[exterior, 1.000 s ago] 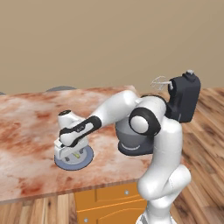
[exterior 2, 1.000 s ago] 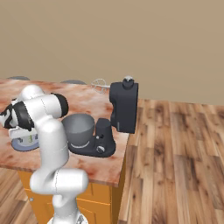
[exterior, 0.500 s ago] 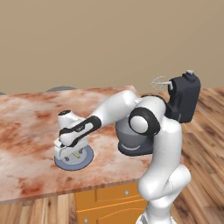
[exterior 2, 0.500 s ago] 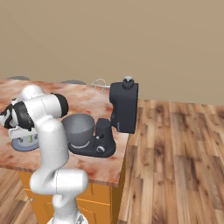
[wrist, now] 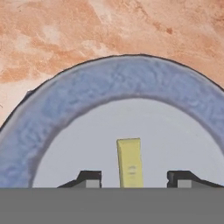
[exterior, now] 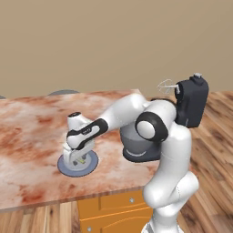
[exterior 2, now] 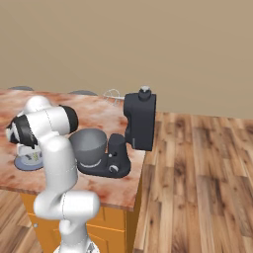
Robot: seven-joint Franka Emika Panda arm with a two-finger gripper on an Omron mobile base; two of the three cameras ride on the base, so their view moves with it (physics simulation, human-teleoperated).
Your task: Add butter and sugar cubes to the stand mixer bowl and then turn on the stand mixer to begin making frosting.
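The arm is reaching low over the plate (exterior: pixel 93 162) on the counter (exterior: pixel 32 132), and the gripper (wrist: pixel 132 178) is hanging straight down over the butter (wrist: pixel 130 162) — in the hand view the yellow stick is lying on the plate's pale centre, running lengthwise between the two dark fingertips (wrist: pixel 89 177), which are standing apart on either side of it, neither touching. That wide stance is making sense: the stick is thin, so the fingers are straddling its narrow sides, ready to pinch across the short dimension. Judging by this, the pick is just being lined up, with nothing gripped yet. Off to the arm's right the mixer (exterior 2: pixel 139 123) is waiting with its head tilted back and the whisk (exterior 2: pixel 112 94) lifted — leaving the bowl (exterior 2: pixel 89 146) open from above on the dark base, so the ingredients can drop in freely. The sugar cubes I cannot make out. The bowl is sitting near the plate, so the carry looks short.
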